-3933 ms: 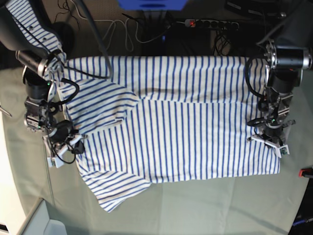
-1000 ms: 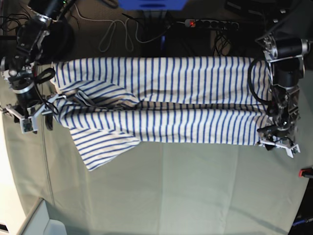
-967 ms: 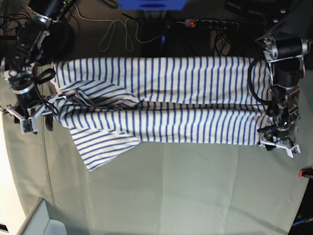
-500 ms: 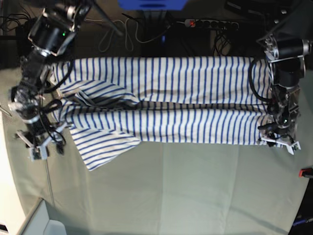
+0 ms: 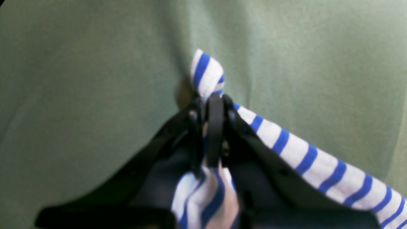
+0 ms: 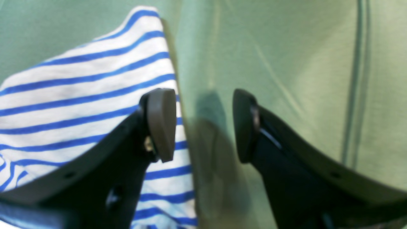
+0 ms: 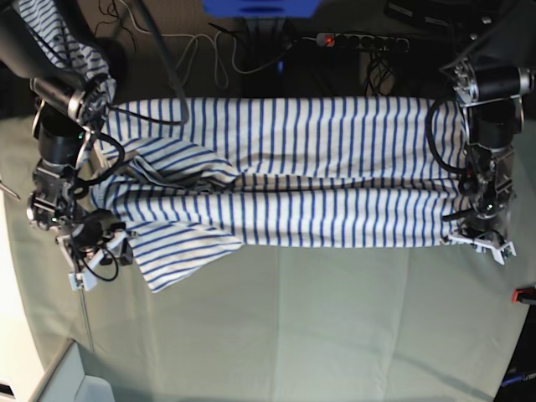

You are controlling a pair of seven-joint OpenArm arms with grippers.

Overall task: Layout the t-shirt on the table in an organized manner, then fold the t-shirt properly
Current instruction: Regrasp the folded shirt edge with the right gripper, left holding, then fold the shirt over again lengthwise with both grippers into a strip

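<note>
Pale green table (image 7: 335,335) is carrying the t-shirt (image 7: 318,180) lengthwise between both arms: left gripper (image 5: 211,105) is pinching its near corner, right gripper (image 6: 203,125) is hovering spread and empty beside the sleeve edge.

- T-shirt (image 7: 318,176): white ground, thin blue stripes throughout.
- Bench (image 7: 335,327): pale grey-green cloth, unpatterned.
- Left claw (image 5: 211,105) and right claw (image 6: 203,124): black fingers; the right's pads read dull grey-brown.
- Clamp (image 7: 525,294) at bench edge, 4 o'clock: red.
- Box (image 7: 260,7) at 12 o'clock: blue.
</note>
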